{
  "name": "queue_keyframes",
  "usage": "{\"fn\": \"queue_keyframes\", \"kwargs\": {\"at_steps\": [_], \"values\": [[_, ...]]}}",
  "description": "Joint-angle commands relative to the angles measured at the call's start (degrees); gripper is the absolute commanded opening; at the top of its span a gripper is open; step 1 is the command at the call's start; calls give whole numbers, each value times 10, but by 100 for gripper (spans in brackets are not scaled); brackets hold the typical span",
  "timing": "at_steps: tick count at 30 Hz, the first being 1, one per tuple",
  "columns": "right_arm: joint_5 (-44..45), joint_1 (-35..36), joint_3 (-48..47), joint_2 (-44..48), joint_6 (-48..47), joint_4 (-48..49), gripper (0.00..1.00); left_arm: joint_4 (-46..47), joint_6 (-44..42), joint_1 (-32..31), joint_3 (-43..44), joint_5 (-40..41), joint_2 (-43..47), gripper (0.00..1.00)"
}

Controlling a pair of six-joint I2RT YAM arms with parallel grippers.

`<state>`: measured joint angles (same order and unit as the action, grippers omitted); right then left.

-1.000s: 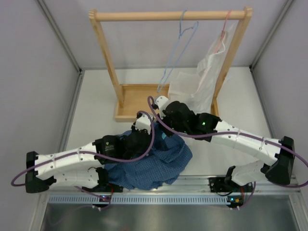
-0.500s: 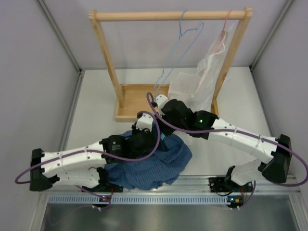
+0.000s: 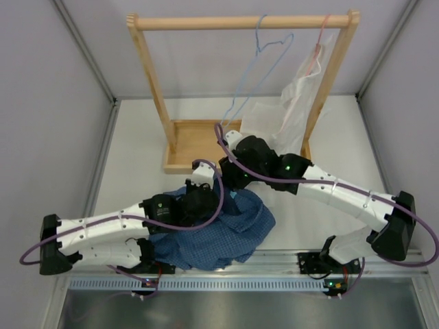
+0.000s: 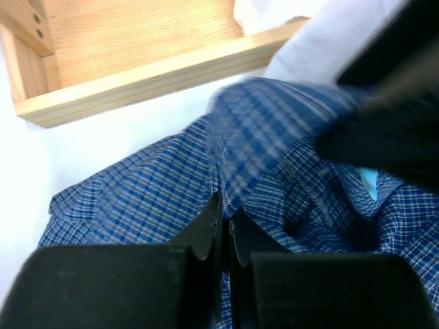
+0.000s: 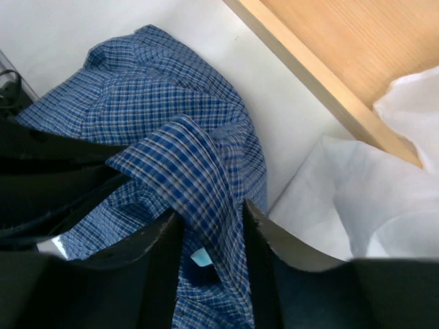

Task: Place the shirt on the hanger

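Left hand (image 4: 223,214): fingers pressed together on a pinch of the shirt (image 4: 137,199), and the cloth rises out of them in a fold toward 12 o'clock. Right hand (image 5: 210,218): fingers sit open on either side of a doubled strip that looks like the collar edge, so it isn't clamped on it, with a pale label just below the fingers. In the overhead view the two hands meet at the shirt's 12 o'clock edge. The rest of the garment is heaped on the table (image 3: 137,137) at 6 o'clock, close to the arm bases. The rack (image 3: 240,22) stands beyond, at 12 o'clock, with its tray (image 3: 195,140) at the foot. The hanger (image 3: 258,42) hangs bare from the rail at roughly 1 o'clock. A white shirt (image 3: 288,110) on a pink hanger (image 3: 319,41) hangs further toward 2 o'clock. Step in hand, as I judge it: taking hold of the collar and neck opening; nothing is on the hanger yet. The next move calls for letting go of the collar with the right hand and, while the left keeps the shirt on the table, reaching up to the bare hanger. Then bring it to the shirt so one hanger shoulder can slip inside, without snagging the white shirt.
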<state>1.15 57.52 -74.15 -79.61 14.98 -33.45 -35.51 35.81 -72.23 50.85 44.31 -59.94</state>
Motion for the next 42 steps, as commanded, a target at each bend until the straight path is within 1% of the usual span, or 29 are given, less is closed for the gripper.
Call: {"fn": "queue_keyframes", "kwargs": {"at_steps": [1, 2, 3, 6, 7, 8, 9, 10, 12, 13, 16, 17, 20, 21, 22, 23, 24, 25, 26, 28, 30, 31, 32, 33, 34, 36, 37, 42], "values": [[-36, -8, 8, 45, 0, 47, 41, 18, -2, 27, -8, -6, 36, 0], [-36, -8, 15, 53, 0, 55, 63, 18, 3, 31, -10, -9, 44, 0], [-36, -8, 18, 65, 0, 59, 70, 18, 5, 35, -11, -11, 58, 0], [-33, -8, 16, 103, 7, 61, 85, 18, 16, 45, -8, -26, 77, 0], [-25, -8, 14, 119, 14, 60, 95, 18, 21, 45, -8, -27, 89, 0], [-14, -8, 7, 127, 21, 61, 99, 19, 25, 46, -8, -27, 95, 0], [7, -9, 4, 135, 27, 59, 100, 22, 33, 46, -10, -28, 103, 0], [43, -9, 1, 151, 41, 60, 99, 28, 39, 46, -18, -33, 117, 0], [84, -14, -13, 164, 54, 59, 99, 44, 37, 46, -28, -51, 130, 0], [123, -18, -30, 171, 70, 56, 99, 59, 33, 46, -37, -61, 144, 0], [164, -40, -74, 154, 75, 24, 99, 62, 31, 46, -46, -78, 152, 0], [173, -43, -113, 146, 73, 15, 100, 62, 32, 46, -48, -78, 155, 0], [191, -57, -193, 104, 60, -9, 99, 62, 40, 45, -60, -76, 159, 0], [190, -70, -216, 88, 59, -17, 98, 63, 42, 46, -64, -79, 160, 0], [191, -73, -238, 56, 56, -25, 92, 64, 42, 46, -69, -82, 159, 0], [190, -79, -285, 40, 53, -40, 90, 65, 43, 46, -72, -84, 159, 0], [192, -86, -309, 21, 51, -49, 87, 69, 43, 46, -74, -85, 157, 0], [211, -86, -331, -15, 40, -56, 86, 69, 44, 46, -78, -89, 155, 0], [229, -86, -369, -31, 31, -64, 84, 70, 47, 46, -79, -90, 155, 0], [270, -90, -401, -80, 12, -69, 81, 69, 50, 46, -79, -98, 151, 0], [286, -96, -457, -111, 0, -85, 78, 72, 51, 46, -80, -104, 150, 0], [302, -98, -476, -139, -9, -94, 73, 74, 51, 46, -83, -107, 149, 0], [312, -98, -513, -152, -14, -103, 70, 74, 52, 46, -84, -108, 149, 0], [323, -98, -529, -170, -18, -125, 67, 74, 53, 46, -86, -110, 149, 0], [348, -99, -542, -173, -21, -134, 65, 73, 53, 46, -87, -113, 148, 0], [370, -98, -529, -159, -18, -138, 64, 74, 53, 46, -93, -120, 148, 0], [372, -98, -508, -151, -17, -137, 62, 75, 55, 46, -95, -121, 147, 0], [379, -99, -445, -100, -4, -138, 60, 84, 58, 46, -102, -119, 135, 0]]}}
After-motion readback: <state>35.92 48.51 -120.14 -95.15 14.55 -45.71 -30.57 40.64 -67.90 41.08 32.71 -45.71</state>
